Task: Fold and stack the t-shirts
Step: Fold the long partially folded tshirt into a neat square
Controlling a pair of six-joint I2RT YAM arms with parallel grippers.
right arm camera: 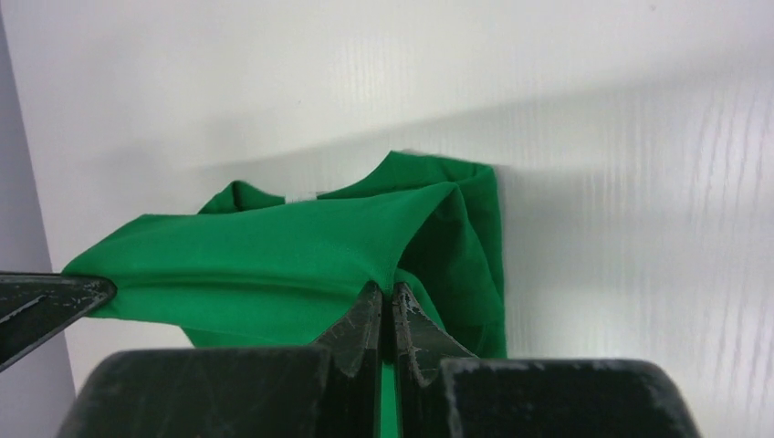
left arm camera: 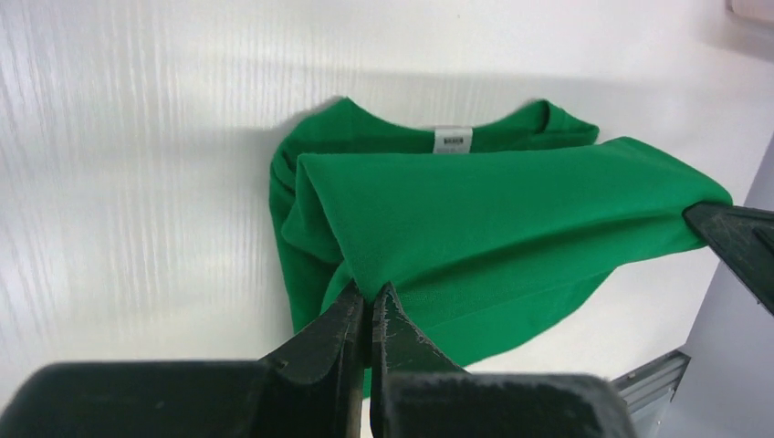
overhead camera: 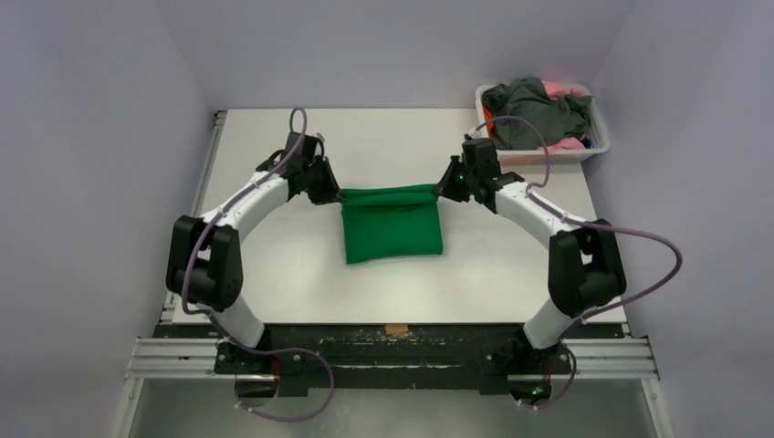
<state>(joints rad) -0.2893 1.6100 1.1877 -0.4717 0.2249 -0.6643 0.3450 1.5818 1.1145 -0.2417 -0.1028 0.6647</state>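
Note:
A bright green t-shirt (overhead camera: 392,228) lies partly folded in the middle of the white table (overhead camera: 274,265). My left gripper (overhead camera: 336,194) is shut on its far left corner and my right gripper (overhead camera: 439,191) is shut on its far right corner; the edge is stretched taut between them, lifted off the table. In the left wrist view the green shirt (left arm camera: 475,219) shows its collar and white label, pinched at my left gripper (left arm camera: 370,297). In the right wrist view the green shirt (right arm camera: 274,265) is pinched at my right gripper (right arm camera: 388,294). Dark grey (overhead camera: 534,109), pink (overhead camera: 566,88) and orange shirts sit in the basket.
A white slatted basket (overhead camera: 598,114) with the heaped shirts stands at the far right corner of the table. Grey walls enclose the table on the left, back and right. A metal rail (overhead camera: 392,356) runs along the near edge by the arm bases.

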